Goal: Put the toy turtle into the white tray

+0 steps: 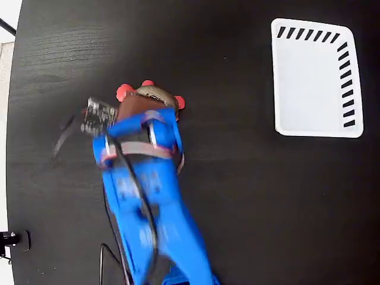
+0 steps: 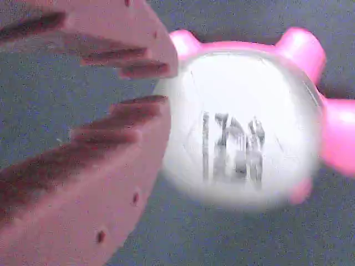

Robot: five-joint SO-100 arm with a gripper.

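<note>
In the fixed view the blue arm (image 1: 148, 202) comes from the bottom edge and its gripper (image 1: 145, 110) sits over the toy turtle (image 1: 155, 95) on the left part of the black table (image 1: 237, 196). Only shell top & 3 red feet show past it. In the wrist view the gripper (image 2: 145, 84) has its 2 toothed fingers (image 2: 100, 166) nearly together just beside the shell, not around it, prob. lining up to grasp. Far right, the white tray (image 1: 314, 77) is empty, well apart.

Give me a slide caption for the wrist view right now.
Jaws nearly closed beside the toy turtle, its pale printed shell filling the frame above the dark table.
</note>
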